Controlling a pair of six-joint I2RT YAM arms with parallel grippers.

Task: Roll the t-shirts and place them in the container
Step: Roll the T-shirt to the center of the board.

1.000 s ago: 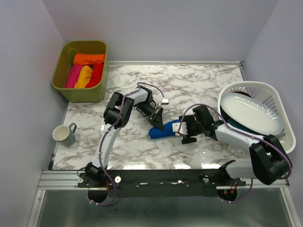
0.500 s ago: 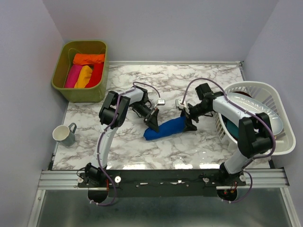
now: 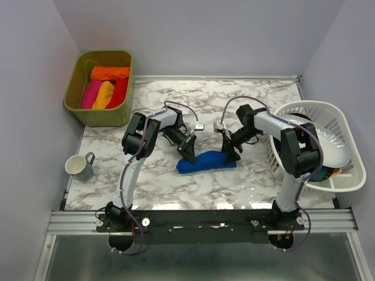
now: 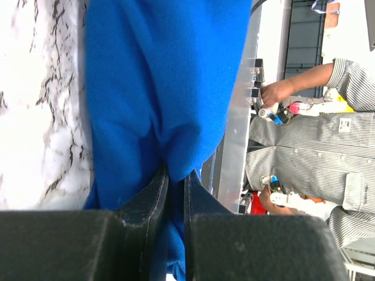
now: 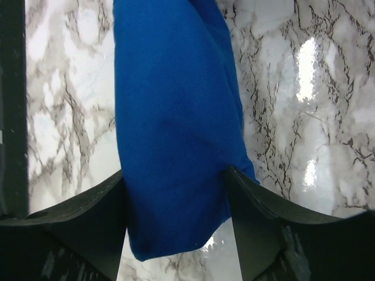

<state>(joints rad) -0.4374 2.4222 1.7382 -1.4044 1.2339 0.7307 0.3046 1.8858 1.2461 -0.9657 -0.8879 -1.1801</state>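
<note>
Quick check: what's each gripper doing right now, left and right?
Left gripper: shut, pinching a fold of the blue t-shirt.
Right gripper: jaws wide but closing around the same rolled t-shirt, not yet gripping it.

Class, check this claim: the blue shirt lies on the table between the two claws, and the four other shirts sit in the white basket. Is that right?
Not quite. The top view shows the four other shirts in the green bin; the white basket holds a plate. The rest stands.
</note>
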